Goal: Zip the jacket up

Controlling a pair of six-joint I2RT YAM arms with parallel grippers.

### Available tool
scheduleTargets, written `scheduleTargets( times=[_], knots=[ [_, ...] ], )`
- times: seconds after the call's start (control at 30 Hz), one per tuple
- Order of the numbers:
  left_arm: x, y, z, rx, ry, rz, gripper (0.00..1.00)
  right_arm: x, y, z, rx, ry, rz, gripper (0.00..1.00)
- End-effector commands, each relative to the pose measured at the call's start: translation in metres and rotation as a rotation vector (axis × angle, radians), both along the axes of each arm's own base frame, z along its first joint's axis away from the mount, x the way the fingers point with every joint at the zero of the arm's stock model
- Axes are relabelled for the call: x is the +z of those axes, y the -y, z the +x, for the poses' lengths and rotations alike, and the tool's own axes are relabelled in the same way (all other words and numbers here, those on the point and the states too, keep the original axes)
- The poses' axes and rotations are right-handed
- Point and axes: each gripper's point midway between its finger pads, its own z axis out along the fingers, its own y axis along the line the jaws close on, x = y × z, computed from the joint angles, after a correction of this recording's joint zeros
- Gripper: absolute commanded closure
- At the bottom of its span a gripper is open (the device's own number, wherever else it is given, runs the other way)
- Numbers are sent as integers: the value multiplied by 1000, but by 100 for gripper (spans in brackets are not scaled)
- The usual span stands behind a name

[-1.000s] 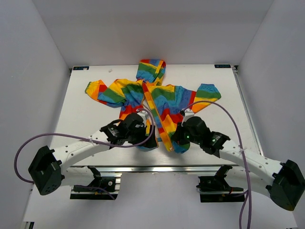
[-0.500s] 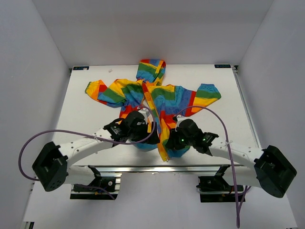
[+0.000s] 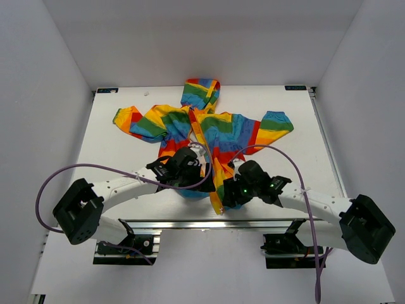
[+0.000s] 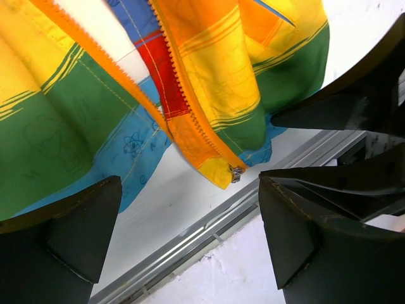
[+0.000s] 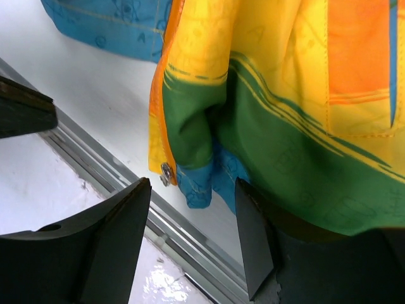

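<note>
The jacket [image 3: 218,130] lies spread on the white table, hood at the far side, rainbow stripes up. Its orange zipper band [image 3: 201,136] runs down to a loose yellow end [image 3: 216,204] at the near edge. My left gripper [image 3: 201,176] is wide open over the hem. In the left wrist view the metal slider [image 4: 236,172] hangs at the tip of one zipper half, between the open left gripper [image 4: 188,183] and the rail. My right gripper [image 5: 192,183] is open, and the blue hem corner [image 5: 197,190] lies loose between its fingers beside a metal zipper piece [image 5: 166,171].
An aluminium rail [image 3: 209,223] borders the table's near edge, right under both grippers, and shows as the rail [image 4: 190,234] in the left wrist view. The sleeves [image 3: 130,119] [image 3: 276,121] spread left and right. White walls enclose the table. Purple cables loop from both arms.
My right gripper went from shut to open and let go of the lower hem after moving down and toward the near edge. The zipper's yellow end now hangs nearer the rail. The left arm edged right, still open.
</note>
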Motion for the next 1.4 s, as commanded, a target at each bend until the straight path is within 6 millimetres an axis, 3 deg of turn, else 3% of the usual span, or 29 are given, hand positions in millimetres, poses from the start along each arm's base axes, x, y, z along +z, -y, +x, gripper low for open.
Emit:
scheduleTargets(
  times=[0.0, 0.2, 0.5, 0.77, 1.13, 1.23, 1.37],
  knots=[
    [14, 8, 3, -20, 27, -49, 2, -3, 1, -6, 61, -1, -19, 39],
    [15, 8, 4, -22, 31, -47, 2, -8, -9, -8, 99, -14, 6, 40],
    [13, 6, 5, -18, 34, -35, 2, -12, -17, -16, 155, -33, 43, 51],
    [10, 5, 5, -16, 26, -19, 3, -18, -18, -17, 156, -46, 33, 56],
    [10, 3, 5, -13, 26, -13, 3, -26, -20, -19, 155, -57, 25, 58],
    [9, 2, 4, -12, 24, -9, 3, -25, -21, -16, 140, -53, 23, 66],
    [8, 1, 4, -10, 21, -3, 3, -25, -21, -16, 132, -48, 30, 85]
  ],
)
